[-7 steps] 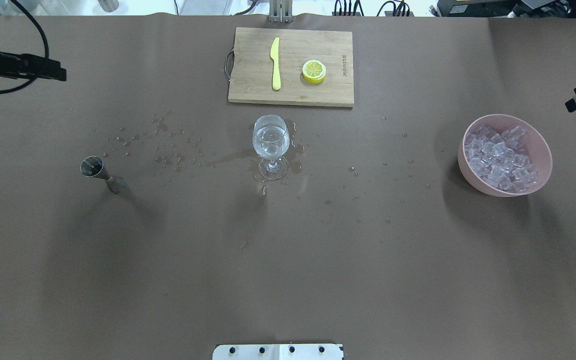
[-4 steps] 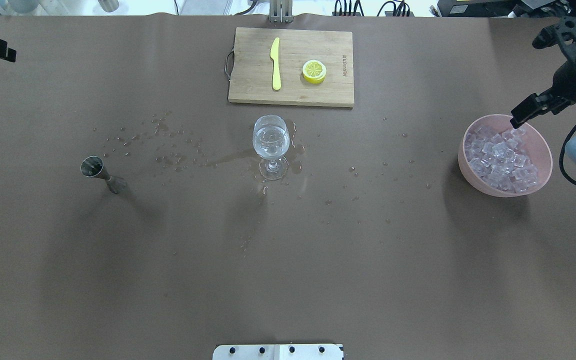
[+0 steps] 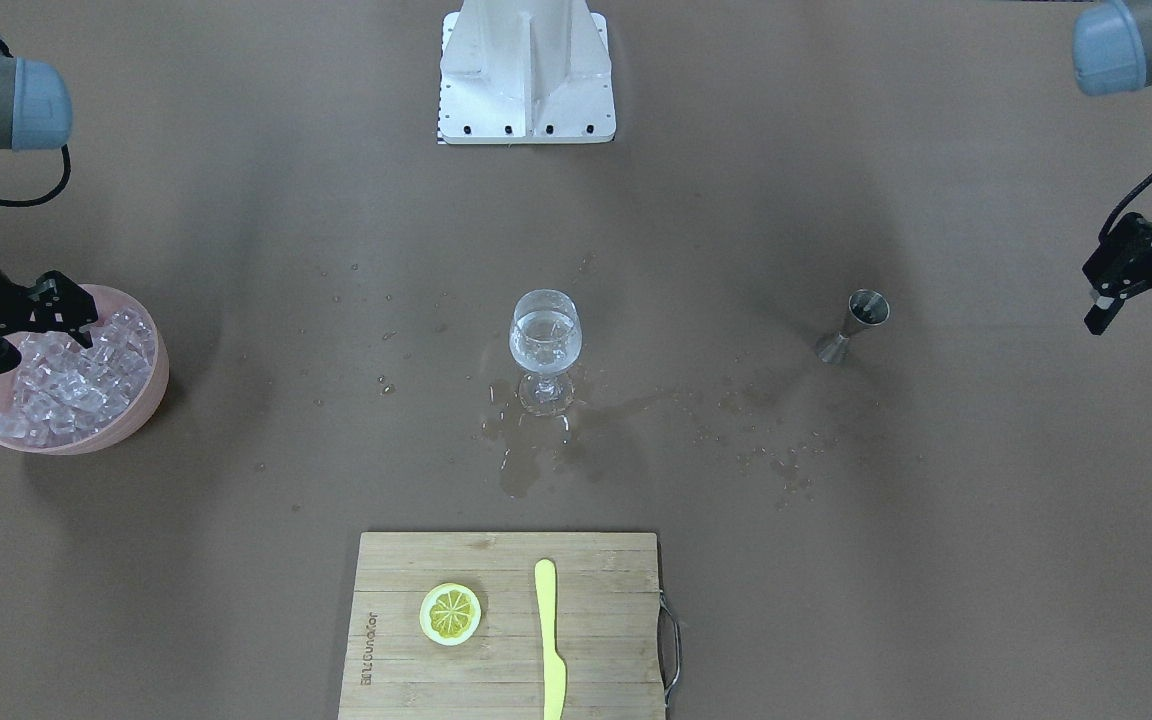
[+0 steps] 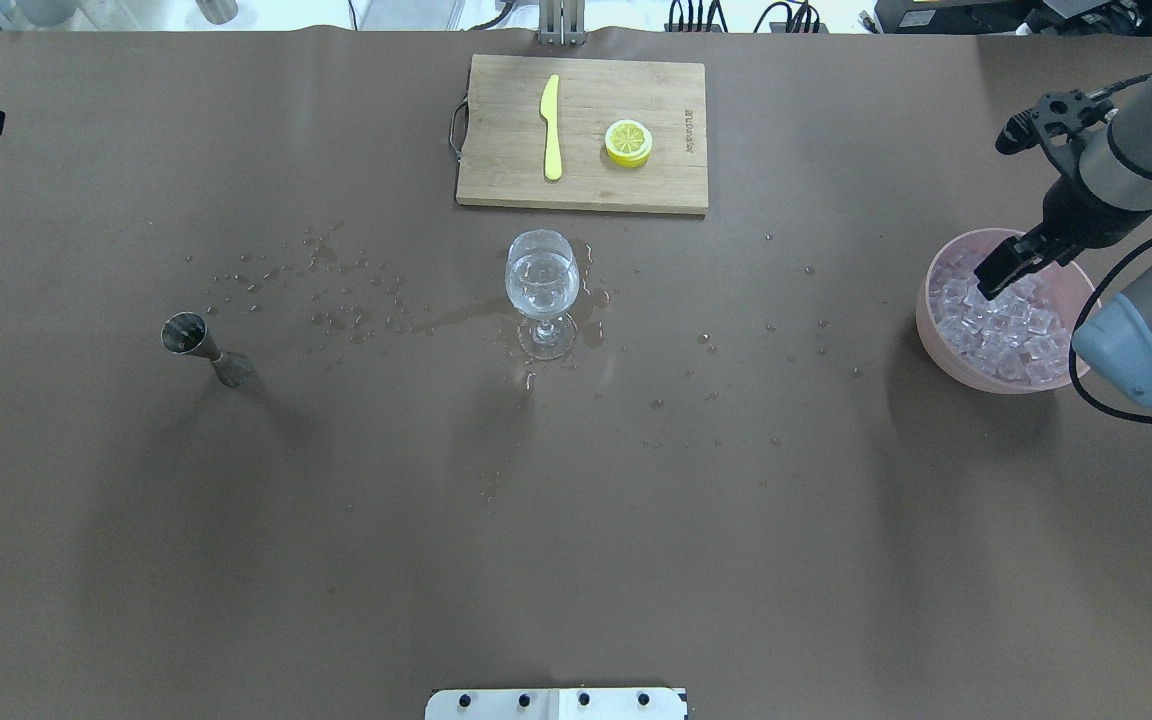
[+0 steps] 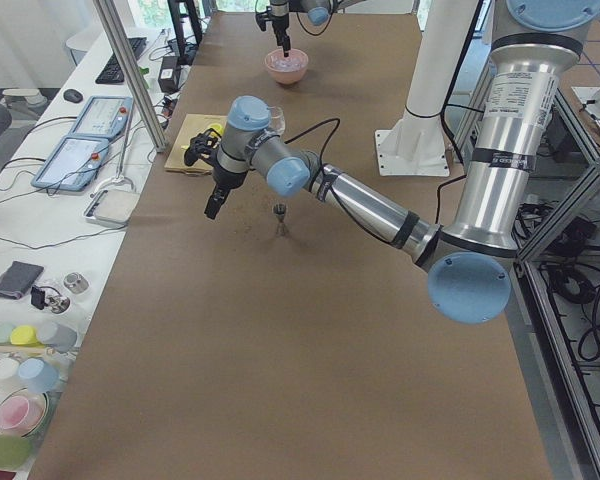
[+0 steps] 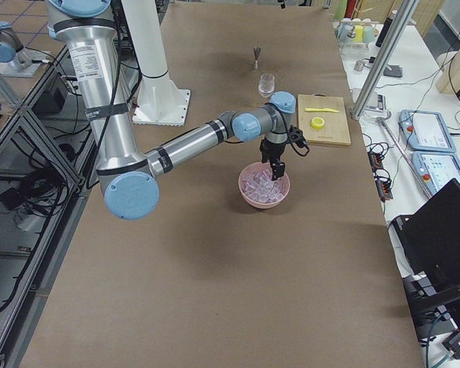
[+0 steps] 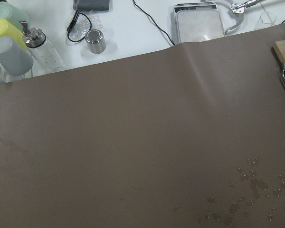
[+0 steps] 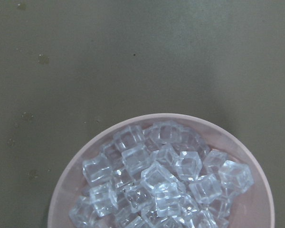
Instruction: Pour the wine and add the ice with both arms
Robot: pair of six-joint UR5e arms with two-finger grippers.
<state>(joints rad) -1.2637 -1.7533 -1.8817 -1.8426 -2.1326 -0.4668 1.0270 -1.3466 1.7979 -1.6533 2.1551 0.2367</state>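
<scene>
A wine glass (image 4: pixel 541 280) with a little clear wine stands at the table's middle, and also shows in the front view (image 3: pixel 545 335). A pink bowl (image 4: pixel 936 340) full of ice cubes (image 4: pixel 1001 330) sits at the right. My right gripper (image 4: pixel 998 272) hangs fingers-down just over the ice at the bowl's far side and looks open and empty; the right wrist view shows only the ice (image 8: pixel 166 185) bowl and bare table. My left gripper (image 3: pixel 1151 325) is open and empty, high at the table's left edge, far from the steel jigger (image 4: pixel 198 345).
A wooden cutting board (image 4: pixel 496 130) with a yellow knife (image 4: pixel 551 125) and a lemon slice (image 4: pixel 628 142) lies behind the glass. Spilled drops and a puddle (image 4: pixel 436 322) spread between jigger and glass. The white base block (image 3: pixel 526 75) is at the robot's side.
My right arm came in from the right edge and lowered its gripper over the ice bowl. My left gripper pulled back to the far left edge.
</scene>
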